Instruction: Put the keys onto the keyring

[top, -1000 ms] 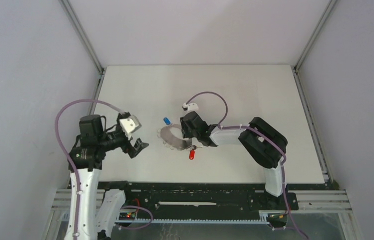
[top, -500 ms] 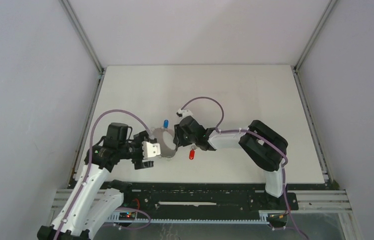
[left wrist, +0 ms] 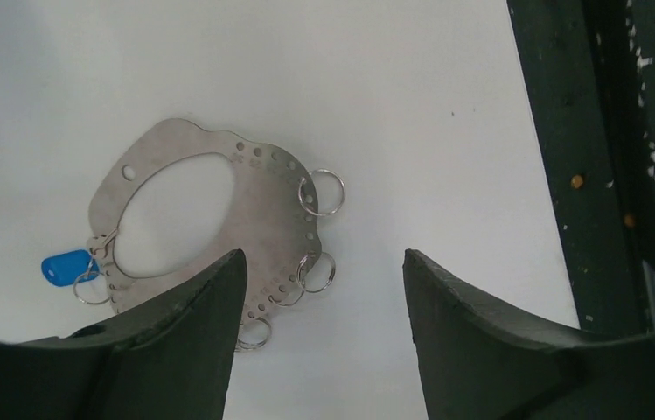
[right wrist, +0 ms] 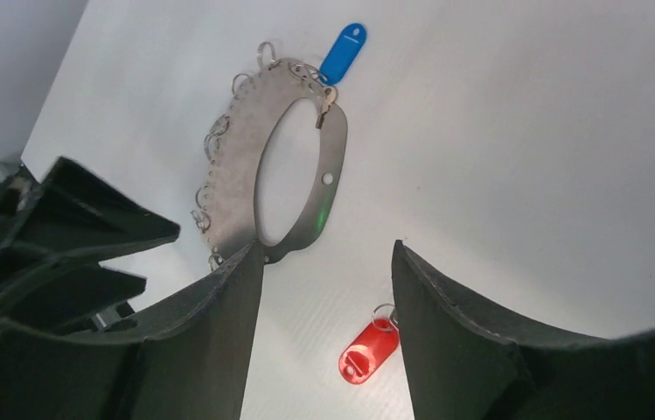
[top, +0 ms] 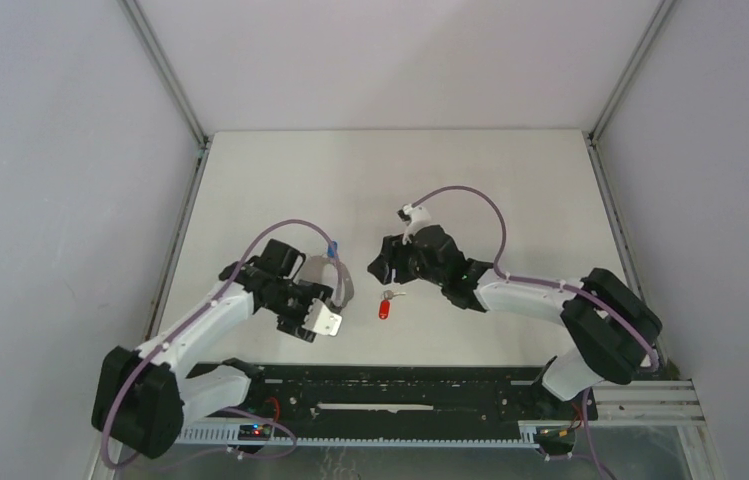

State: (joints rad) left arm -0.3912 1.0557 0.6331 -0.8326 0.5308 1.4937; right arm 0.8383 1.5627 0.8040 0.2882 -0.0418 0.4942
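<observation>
White table [top: 510, 180]: right jaws, open, have backed off the keyring [left wrist: 262, 229]; left jaws, open, now hover there.

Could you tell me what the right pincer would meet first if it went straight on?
Probably the red key on the table between its fingers; the keyring lies farther off. Depth is unclear.

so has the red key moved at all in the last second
No. The red key lies in the same spot on the table, just as far from the black rail along the near edge.
</observation>
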